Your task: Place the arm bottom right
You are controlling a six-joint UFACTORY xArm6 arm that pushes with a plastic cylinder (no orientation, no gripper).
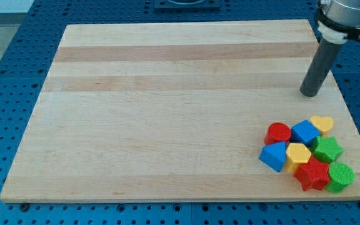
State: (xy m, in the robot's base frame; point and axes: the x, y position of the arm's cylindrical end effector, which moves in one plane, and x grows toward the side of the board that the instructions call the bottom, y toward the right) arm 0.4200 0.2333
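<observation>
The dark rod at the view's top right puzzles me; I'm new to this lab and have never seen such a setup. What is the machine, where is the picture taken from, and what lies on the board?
That rod is the end of a robot arm with no gripper. Its lower end, my tip, rests on the wooden board and pushes blocks by sliding; it holds nothing. There is only one camera, looking down at the board at a slant; its mounting is not on record. The blocks are bunched at the view's bottom right: a red cylinder, a blue cube, a yellow heart, a green star, a blue triangle-like block, a yellow hexagon, a red star and a green round block. My tip stands above the cluster, apart from it.
</observation>
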